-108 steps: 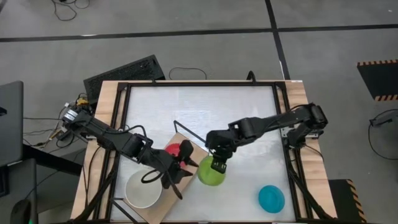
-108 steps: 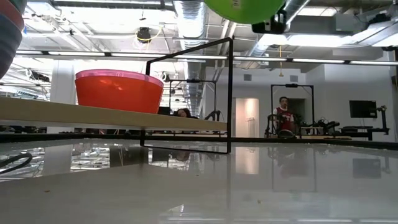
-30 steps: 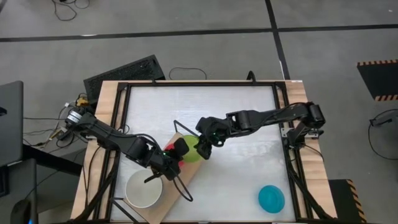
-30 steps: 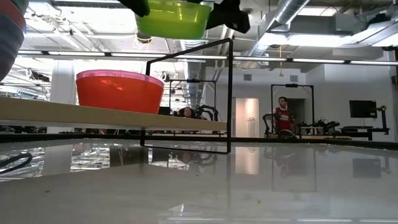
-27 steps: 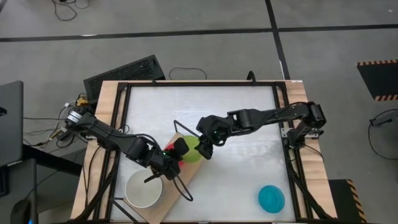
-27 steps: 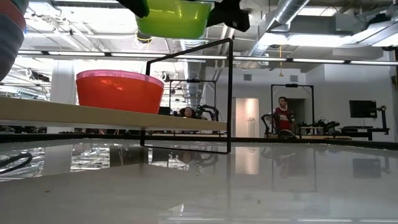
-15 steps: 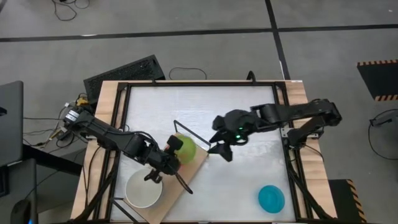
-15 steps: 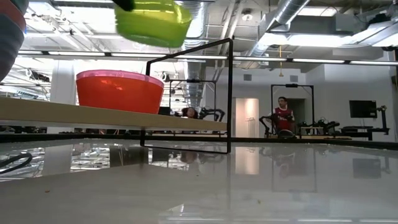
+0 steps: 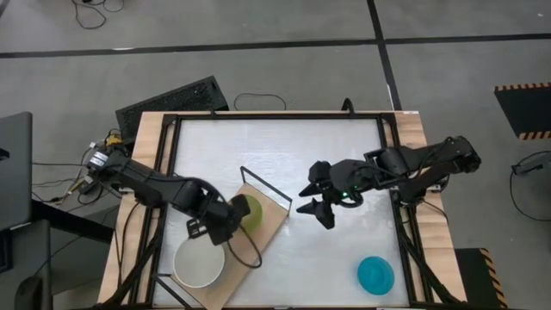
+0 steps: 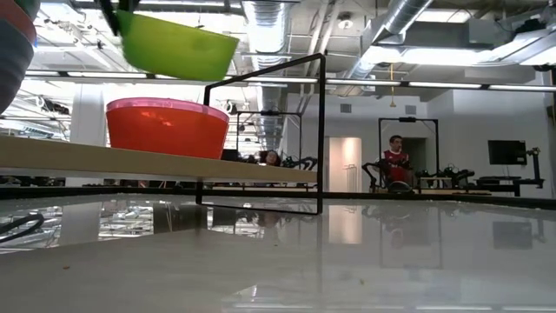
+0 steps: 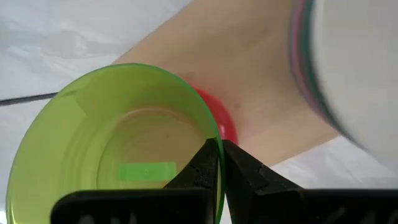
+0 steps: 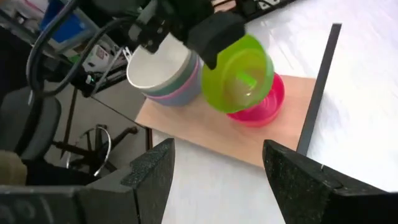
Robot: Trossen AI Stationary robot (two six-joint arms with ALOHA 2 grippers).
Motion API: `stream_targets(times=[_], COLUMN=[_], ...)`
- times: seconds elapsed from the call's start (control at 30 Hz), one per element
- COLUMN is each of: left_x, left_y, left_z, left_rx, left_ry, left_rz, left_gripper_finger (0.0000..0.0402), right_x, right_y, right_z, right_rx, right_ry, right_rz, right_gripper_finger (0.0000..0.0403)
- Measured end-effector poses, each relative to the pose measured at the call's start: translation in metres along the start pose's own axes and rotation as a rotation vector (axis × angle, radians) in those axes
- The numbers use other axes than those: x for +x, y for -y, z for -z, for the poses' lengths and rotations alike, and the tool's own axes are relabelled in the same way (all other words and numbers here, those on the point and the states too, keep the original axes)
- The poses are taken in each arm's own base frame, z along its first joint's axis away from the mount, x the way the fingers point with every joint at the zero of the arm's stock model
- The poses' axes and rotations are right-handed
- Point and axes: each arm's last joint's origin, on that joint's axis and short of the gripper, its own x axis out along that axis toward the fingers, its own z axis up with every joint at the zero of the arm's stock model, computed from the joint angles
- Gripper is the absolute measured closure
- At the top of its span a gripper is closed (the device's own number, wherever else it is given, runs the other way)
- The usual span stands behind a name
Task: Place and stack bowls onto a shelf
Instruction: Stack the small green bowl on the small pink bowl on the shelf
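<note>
A lime green bowl [image 10: 178, 43] hangs tilted above a red bowl [image 10: 165, 126] that rests by its base on the light-wood shelf [image 10: 156, 161]. My left gripper [image 11: 219, 144] is shut on the lime bowl [image 11: 118, 143]; in the high view it [image 9: 234, 215] stands over the shelf [image 9: 263, 228]. The red bowl [image 11: 222, 121] peeks out beneath the lime one. My right gripper [image 9: 317, 203] hovers open over the table to the right of the shelf, holding nothing. A stack of bowls topped by a cream-white one [image 9: 200, 263] sits at the shelf's near end. My left gripper pinches the lime bowl's rim [image 11: 219, 138] on the side nearest the wrist, one finger [image 11: 202, 168] inside the bowl and one outside. The fingers come steeply from above. The bowl is lifted clear, tilted, right over the red bowl.
A cyan bowl [image 9: 375, 273] lies on the white tabletop near the front right. The shelf's black wire frame [image 10: 321, 130] rises at its far end. A black frame [image 9: 172, 172] borders the table; a person [image 10: 397, 161] stands far off in the room.
My right gripper has let go of the lime bowl, opened, and drawn back up and toward the table's right edge. My left gripper has closed on the bowl, turned, and carried it a little toward the left edge; the bowl has tipped and now covers the red bowl.
</note>
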Motion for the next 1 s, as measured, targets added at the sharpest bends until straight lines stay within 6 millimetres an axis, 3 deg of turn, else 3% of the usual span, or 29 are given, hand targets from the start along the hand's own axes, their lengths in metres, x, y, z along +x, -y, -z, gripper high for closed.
stream_targets(times=[0.4, 0.67, 0.87, 1.0], left_x=[0.0, 0.0, -0.008, -0.007], left_y=[-0.011, -0.016, -0.023, -0.014], left_z=[0.007, 0.004, 0.017, 0.039], left_rx=[0.161, 0.227, 0.138, 0.096], left_ry=[0.069, 0.118, 0.234, 0.251], left_rz=[0.015, -0.027, -0.02, -0.038], left_gripper_finger=[0.0401, 0.0402, 0.0401, 0.0401], right_x=[0.012, 0.007, 0.002, 0.002], right_y=[-0.009, -0.026, -0.029, -0.024], right_z=[0.016, 0.035, 0.047, 0.047], right_rx=[0.044, 0.059, 0.089, 0.141], right_ry=[-0.07, -0.084, -0.052, -0.021], right_rz=[0.049, 0.103, 0.219, 0.293], right_gripper_finger=[0.0133, 0.0133, 0.0133, 0.0133])
